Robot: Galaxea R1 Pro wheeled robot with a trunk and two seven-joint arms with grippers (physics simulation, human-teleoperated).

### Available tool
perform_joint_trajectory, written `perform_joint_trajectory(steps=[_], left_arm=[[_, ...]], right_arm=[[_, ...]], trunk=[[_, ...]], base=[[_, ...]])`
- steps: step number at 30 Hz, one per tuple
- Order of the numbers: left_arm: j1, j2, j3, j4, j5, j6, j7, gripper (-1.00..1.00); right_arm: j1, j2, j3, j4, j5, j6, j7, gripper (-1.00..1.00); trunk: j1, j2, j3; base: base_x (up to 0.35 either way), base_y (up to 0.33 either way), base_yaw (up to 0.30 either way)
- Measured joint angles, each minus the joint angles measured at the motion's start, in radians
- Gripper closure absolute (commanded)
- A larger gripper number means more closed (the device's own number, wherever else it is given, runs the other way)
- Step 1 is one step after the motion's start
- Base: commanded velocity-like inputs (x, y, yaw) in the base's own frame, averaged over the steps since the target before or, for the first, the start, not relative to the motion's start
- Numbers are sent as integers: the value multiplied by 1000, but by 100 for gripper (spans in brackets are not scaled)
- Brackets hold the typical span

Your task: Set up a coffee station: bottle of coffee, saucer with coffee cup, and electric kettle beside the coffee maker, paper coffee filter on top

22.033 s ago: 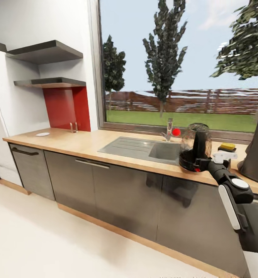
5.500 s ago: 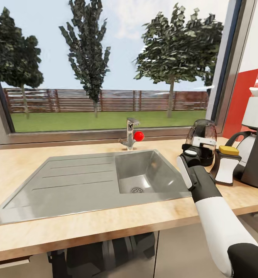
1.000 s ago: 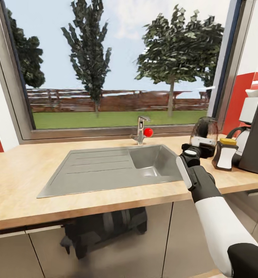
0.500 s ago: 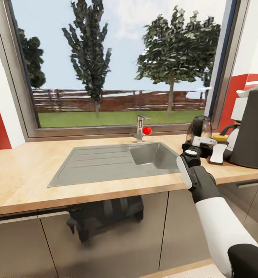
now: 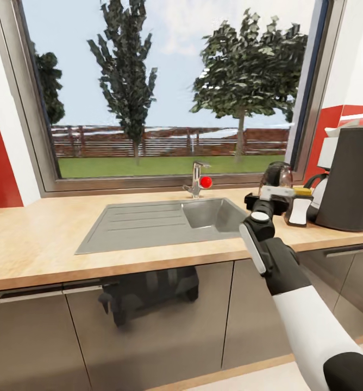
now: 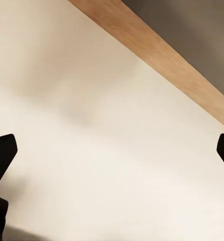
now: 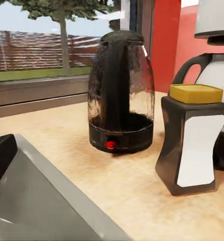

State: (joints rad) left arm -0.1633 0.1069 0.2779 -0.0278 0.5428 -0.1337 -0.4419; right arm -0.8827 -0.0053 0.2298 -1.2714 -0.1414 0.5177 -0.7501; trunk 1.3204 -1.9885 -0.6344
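At the left of the head view the wooden bench [image 5: 35, 244] ran across the frame under a wide window [image 5: 165, 92] with trees and a fence outside. Set into the bench at mid-frame was the steel sink [image 5: 165, 222], its drainboard to the left and its basin to the right, with the tap [image 5: 198, 179] and its red knob behind the basin. Grey cabinet fronts [image 5: 149, 320] filled the lower part of the frame.

Right of centre, the right arm [image 5: 290, 282] reached up from the lower right corner, and the right gripper [image 5: 276, 194] sat just in front of the electric kettle [image 5: 277, 179]; whether its fingers were apart or together could not be told. In the right wrist view the glass kettle [image 7: 121, 93] stood upright on the bench, free of any grip, with the bottle of coffee [image 7: 192, 138], yellow-lidded, just beside it. Further right in the head view that bottle [image 5: 299, 206] stood between the kettle and the dark coffee maker [image 5: 347, 179] at the frame's right edge, whose black-handled carafe [image 5: 316, 193] showed beside it.

In the left wrist view the left gripper [image 6: 112, 155] hung over pale floor [image 6: 92, 125], its dark fingertips [image 6: 1, 155] spread wide at opposite edges.
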Motion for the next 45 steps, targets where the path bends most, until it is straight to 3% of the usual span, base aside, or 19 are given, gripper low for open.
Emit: perform_joint_trajectory(steps=[12,13,14,21,22,24,25,26,27,29,31,32,34,35,38,41,45], left_arm=[[0,0,1,0,0,0,0,-100],[0,0,1,0,0,0,0,-100],[0,0,1,0,0,0,0,-100],[0,0,1,0,0,0,0,-100],[0,0,1,0,0,0,0,-100],[0,0,1,0,0,0,0,-100],[0,0,1,0,0,0,0,-100],[0,0,1,0,0,0,0,-100],[0,0,1,0,0,0,0,-100],[0,0,1,0,-1,0,0,-100],[0,0,1,0,0,0,0,-100],[0,-1,0,0,-1,0,0,-100],[0,-1,0,0,-1,-1,0,-100],[0,-1,0,0,-1,0,0,-100],[0,-1,0,0,-1,-1,0,-100],[0,-1,0,0,-1,-1,0,-100],[0,-1,0,0,-1,0,0,-100]], right_arm=[[32,0,34,-36,-5,1,13,-100],[36,0,38,-36,-5,1,40,-100],[41,-1,42,-37,-3,2,121,-100],[65,-9,41,-88,1,3,352,-100],[83,-15,39,-123,2,3,420,-100],[98,-26,39,-158,2,4,484,-100],[113,-42,38,-193,2,4,560,-100],[118,-46,37,-201,2,4,584,-100],[134,-56,33,-218,0,3,656,-100],[141,-66,16,-225,-2,3,709,-100],[147,-75,-27,-228,-4,2,793,-100],[160,-83,-152,-229,1,0,1052,-100],[166,-85,-213,-229,0,-1,1190,-100],[173,-87,-247,-230,-1,-2,1295,-100],[191,-87,-291,-230,-2,-2,1404,-100],[217,-88,-407,-230,-1,-2,1608,-100],[236,-89,-486,-231,0,-2,1771,-100]], trunk=[[0,0,0],[0,0,0],[0,0,0],[0,0,0],[0,0,0],[0,0,0],[0,0,0],[0,0,0],[0,0,0],[0,0,0],[0,0,0],[0,0,0],[0,0,0],[0,0,0],[0,0,0],[0,0,0],[0,0,0]], base=[[-86,0,0],[-53,0,0],[-43,0,0],[-16,0,0],[-5,0,0],[-3,0,0],[-2,0,0],[0,0,0],[0,0,0],[-3,0,0],[-132,0,0],[-257,0,0],[-166,0,0],[-103,0,0],[-163,0,0],[-214,0,0],[-161,0,0]])
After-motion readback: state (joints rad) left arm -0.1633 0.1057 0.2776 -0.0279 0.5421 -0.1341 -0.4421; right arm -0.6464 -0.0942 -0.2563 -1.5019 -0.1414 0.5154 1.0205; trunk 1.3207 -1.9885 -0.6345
